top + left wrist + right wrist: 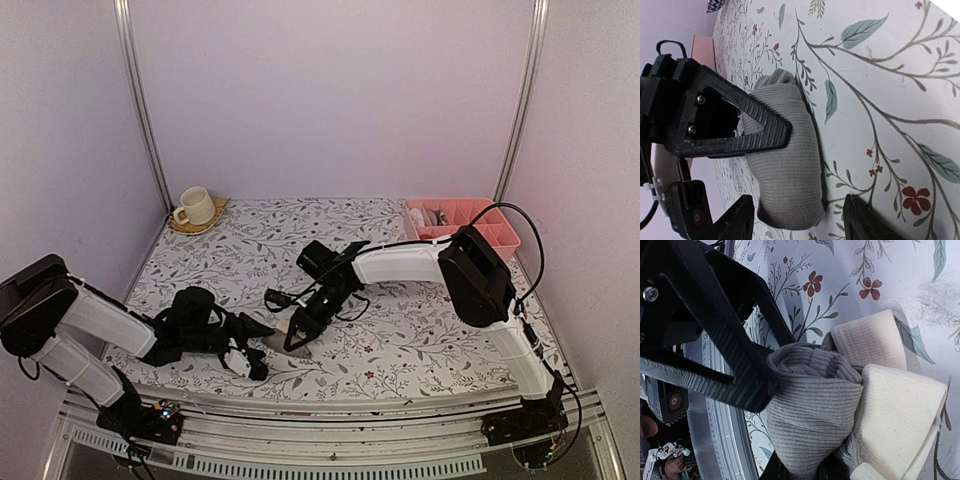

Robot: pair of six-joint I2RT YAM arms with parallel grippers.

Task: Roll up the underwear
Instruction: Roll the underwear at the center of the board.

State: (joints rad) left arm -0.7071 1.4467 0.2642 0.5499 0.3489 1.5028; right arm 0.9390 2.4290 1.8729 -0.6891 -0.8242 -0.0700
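One taupe brief (815, 425) looks only partly rolled, clamped in the right gripper (296, 338) (left gripper (800, 202) gapes, holding nothing), so next calls for closing the left gripper on it and rolling on.

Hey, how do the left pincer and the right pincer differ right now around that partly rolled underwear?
The left pincer is open, its jaws spread to either side of the underwear without clamping it; the right pincer is shut on that roll. The left pincer reaches in low from the left; the right pincer angles down from farther back on the right. Both are black and meet at the same grey-brown roll.
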